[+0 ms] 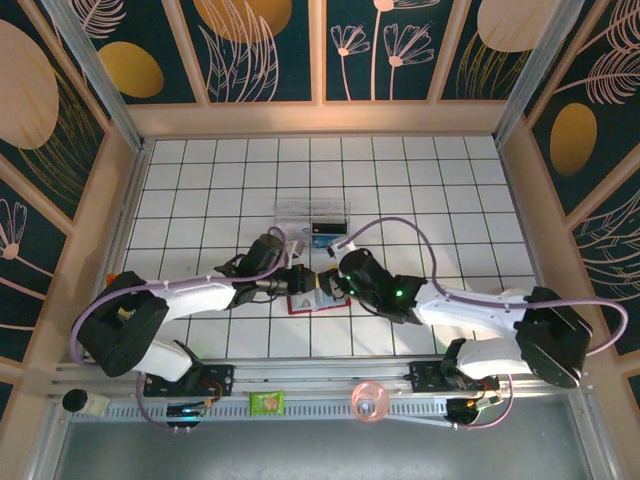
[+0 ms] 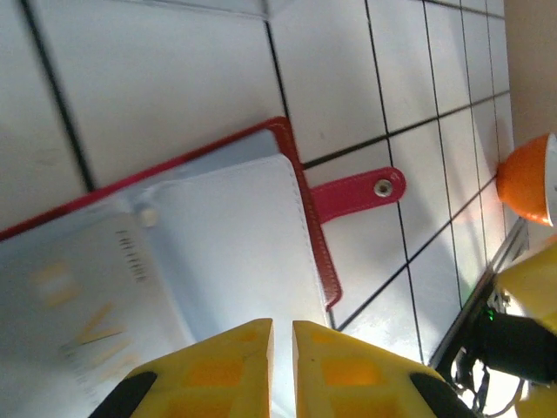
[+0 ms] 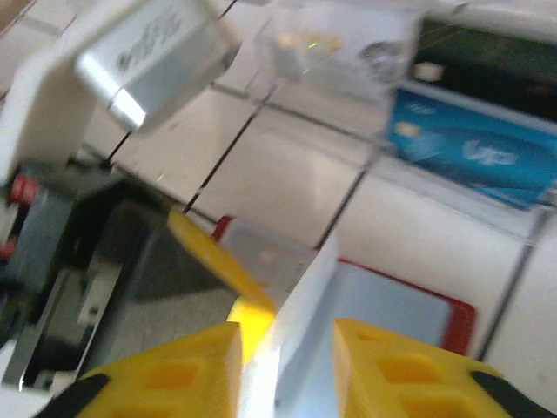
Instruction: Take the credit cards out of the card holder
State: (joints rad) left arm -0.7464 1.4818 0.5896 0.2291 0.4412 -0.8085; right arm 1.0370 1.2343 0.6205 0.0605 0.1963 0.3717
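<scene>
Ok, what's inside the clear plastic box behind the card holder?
A blue card lies in the clear plastic box, with a dark card beyond it. Whether more cards lie beneath them is hidden.

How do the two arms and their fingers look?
Both the left arm and right arm have white links with black joints. A lilac cable runs along each. The fingers are yellow and blocky; green lights glow on the right wrist.

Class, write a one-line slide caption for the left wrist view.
Left gripper, fingers nearly together, over the open red card holder, snap tab flat on the tiled table.
</scene>
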